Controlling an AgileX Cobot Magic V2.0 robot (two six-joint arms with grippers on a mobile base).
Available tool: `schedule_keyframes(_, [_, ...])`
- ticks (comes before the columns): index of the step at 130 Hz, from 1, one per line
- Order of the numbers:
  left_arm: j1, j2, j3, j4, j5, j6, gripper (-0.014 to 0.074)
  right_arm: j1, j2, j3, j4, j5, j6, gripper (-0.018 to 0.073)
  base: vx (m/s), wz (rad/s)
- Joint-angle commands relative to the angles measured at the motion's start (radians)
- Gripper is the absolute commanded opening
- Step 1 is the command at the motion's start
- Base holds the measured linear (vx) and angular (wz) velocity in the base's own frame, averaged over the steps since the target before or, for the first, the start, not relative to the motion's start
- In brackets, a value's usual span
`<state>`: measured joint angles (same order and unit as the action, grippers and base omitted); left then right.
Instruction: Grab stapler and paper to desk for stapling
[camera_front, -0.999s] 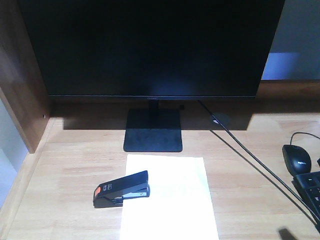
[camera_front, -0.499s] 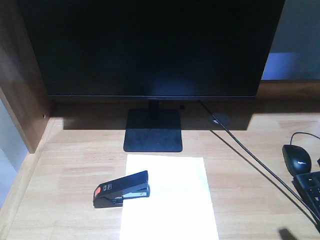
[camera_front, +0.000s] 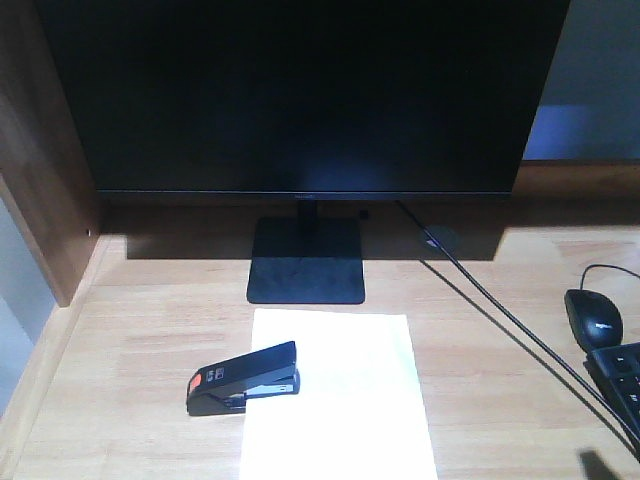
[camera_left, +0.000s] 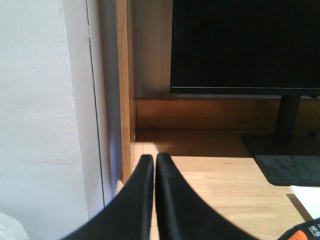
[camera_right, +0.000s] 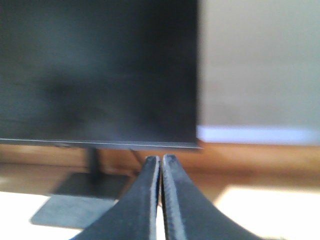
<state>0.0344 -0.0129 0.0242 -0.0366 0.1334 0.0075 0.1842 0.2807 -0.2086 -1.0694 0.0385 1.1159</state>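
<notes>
The paper (camera_front: 340, 395) is laid flat on the desk (camera_front: 140, 340), reaching down to its near edge, about midway along. The stapler (camera_front: 243, 377) is set across the paper's left edge, with its orange end off the sheet toward the desk's left side. A mouse (camera_front: 593, 318) and a keyboard (camera_front: 620, 385) are seen at the right edge. Farther back, a monitor (camera_front: 300, 95) is stood by the back edge. The left gripper (camera_left: 153, 162) and the right gripper (camera_right: 161, 162) are pressed closed, with nothing held.

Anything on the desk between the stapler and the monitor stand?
Front view: only the paper's top-left part and a thin strip of bare desk between the stapler and monitor stand.
</notes>
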Motion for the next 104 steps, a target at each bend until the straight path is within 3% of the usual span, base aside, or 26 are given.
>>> schedule_keyframes(1, [0.001, -0.015, 0.011, -0.008, -0.072, -0.008, -0.0006, -0.001, 0.009, -0.027, 0.358, 0.034, -0.367, -0.0006, 0.0, 0.0])
schedule_keyframes(9, [0.001, -0.015, 0.011, -0.008, -0.072, -0.008, -0.0006, -0.001, 0.009, -0.027, 0.539, 0.057, -0.549, -0.0006, 0.0, 0.0])
schedule_keyframes(10, [0.001, -0.015, 0.011, -0.008, -0.072, -0.008, -0.0006, -0.001, 0.009, -0.027, 0.6, 0.064, -0.613, -0.0006, 0.0, 0.0])
schedule_keyframes(20, [0.001, -0.015, 0.011, -0.008, -0.072, -0.008, -0.0006, -0.001, 0.009, -0.027, 0.788, 0.079, -0.812, -0.0006, 0.0, 0.0])
schedule_keyframes(38, [0.001, -0.015, 0.011, -0.008, -0.072, -0.008, -0.0006, -0.001, 0.009, -0.027, 0.963, 0.075, -0.989, -0.0006, 0.0, 0.0])
schedule_keyframes(75, [0.001, -0.015, 0.011, -0.008, -0.072, -0.008, -0.0006, -0.017, 0.009, -0.027, 0.98, 0.075, -1.015, -0.0006, 0.0, 0.0])
schedule_keyframes(104, [0.001, -0.015, 0.011, -0.008, -0.072, -0.008, -0.0006, -0.178, -0.019, 0.053, 1.016, 0.006, -1.019, -0.0006, 0.0, 0.0])
